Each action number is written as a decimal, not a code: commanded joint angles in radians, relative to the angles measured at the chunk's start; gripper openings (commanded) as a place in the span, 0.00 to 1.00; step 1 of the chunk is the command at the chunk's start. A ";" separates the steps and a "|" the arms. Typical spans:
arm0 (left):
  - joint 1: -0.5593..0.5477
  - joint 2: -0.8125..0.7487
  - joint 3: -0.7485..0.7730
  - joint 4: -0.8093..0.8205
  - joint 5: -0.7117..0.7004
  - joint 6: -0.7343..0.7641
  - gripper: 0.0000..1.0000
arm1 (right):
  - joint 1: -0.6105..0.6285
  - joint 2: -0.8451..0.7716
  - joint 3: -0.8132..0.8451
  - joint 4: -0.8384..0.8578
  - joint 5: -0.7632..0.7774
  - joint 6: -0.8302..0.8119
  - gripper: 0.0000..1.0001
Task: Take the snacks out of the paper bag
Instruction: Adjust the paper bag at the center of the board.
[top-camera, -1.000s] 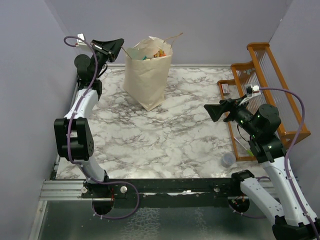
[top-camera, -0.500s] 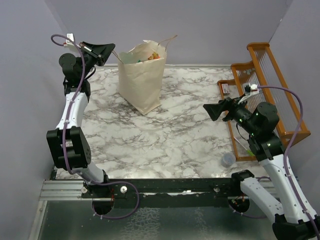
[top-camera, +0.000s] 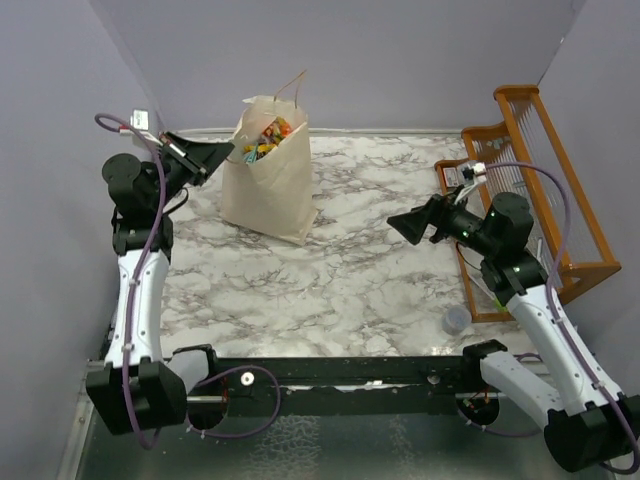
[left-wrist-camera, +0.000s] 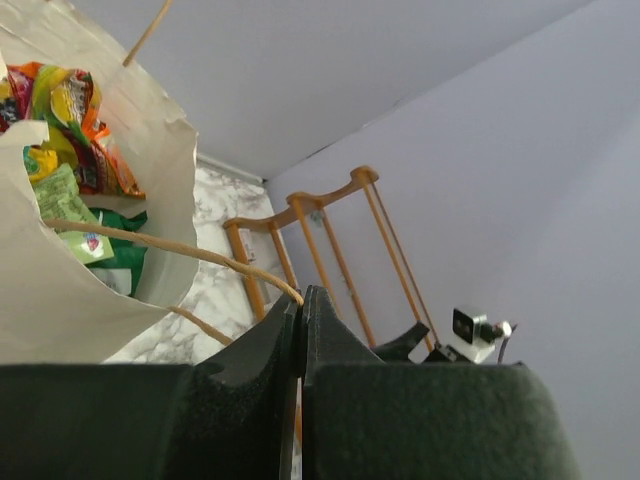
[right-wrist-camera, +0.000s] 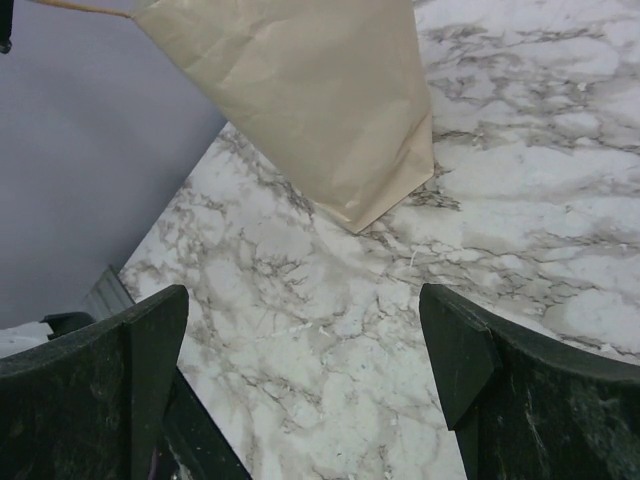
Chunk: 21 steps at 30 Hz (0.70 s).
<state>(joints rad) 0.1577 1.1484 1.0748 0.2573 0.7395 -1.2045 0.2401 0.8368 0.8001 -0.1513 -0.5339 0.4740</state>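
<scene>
- The white, grey-veined marble table (top-camera: 360, 285) carries the job. The big cream paper carrier bag (top-camera: 270, 190) sits at its far left, tipped so its mouth leans toward my left arm.
- My left gripper (top-camera: 231, 152) is clamped tight on the bag's thin tan loop handle (left-wrist-camera: 180, 247). I can see the strand pinched right at the fingertips.
- My right gripper (top-camera: 392, 222) hangs near mid-table with its jaws spread wide and nothing in them. It is aimed at the bag but well apart from it.
- The crinkly snack packets (top-camera: 262, 138), orange, yellow and green, are all inside, heaped near the mouth.
- I'd hold the handle taut without pulling harder, since the paper could tear or the bag could topple.
- I'd bring the right gripper in through the open mouth, clear of the rim, and take one top packet at a time.
</scene>
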 joint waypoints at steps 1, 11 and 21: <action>0.007 -0.196 -0.036 -0.204 -0.039 0.173 0.00 | -0.004 0.103 0.006 0.142 -0.160 0.085 0.99; 0.007 -0.467 -0.113 -0.511 -0.181 0.312 0.00 | 0.107 0.391 0.226 0.278 -0.081 0.236 0.99; -0.010 -0.563 -0.123 -0.704 -0.260 0.398 0.00 | 0.271 0.931 0.734 0.355 0.022 0.240 0.99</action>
<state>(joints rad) 0.1574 0.6178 0.9451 -0.3515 0.5362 -0.8722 0.4698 1.5848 1.3533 0.1600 -0.5861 0.7097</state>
